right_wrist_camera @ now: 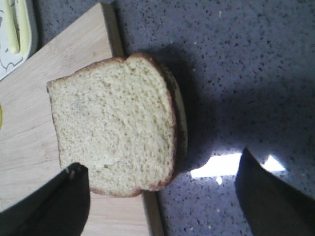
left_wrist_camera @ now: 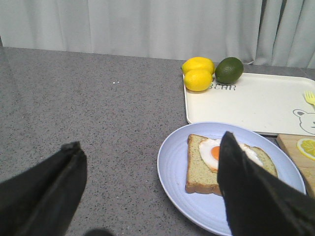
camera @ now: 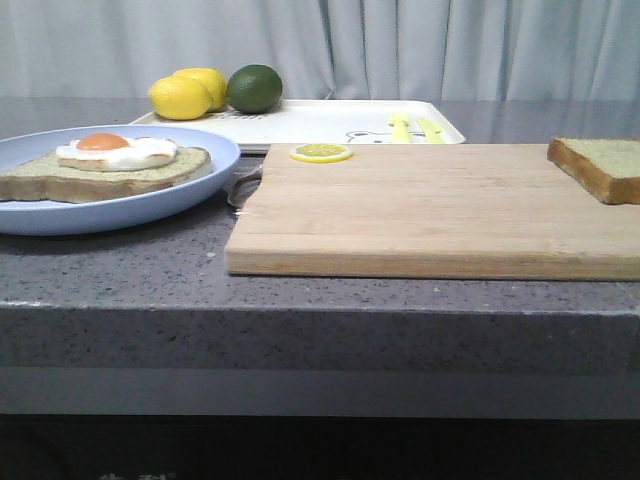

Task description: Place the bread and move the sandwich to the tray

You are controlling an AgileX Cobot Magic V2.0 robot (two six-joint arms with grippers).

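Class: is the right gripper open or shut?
Open. The right gripper has its fingers spread wide, apart from the bread on the cutting board.

light: soft, even | glare: countertop [right_wrist_camera: 231,164] patch, right wrist | front view: slightly hazy

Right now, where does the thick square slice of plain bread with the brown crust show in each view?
Front view: the plain bread slice lies at the far right, on the light wooden cutting board.
Left wrist view: not in it; only the egg-topped slice shows there.
Right wrist view: centre of the picture, overhanging the board's edge.
Shared landmark: the white tray's yellow-green marks.
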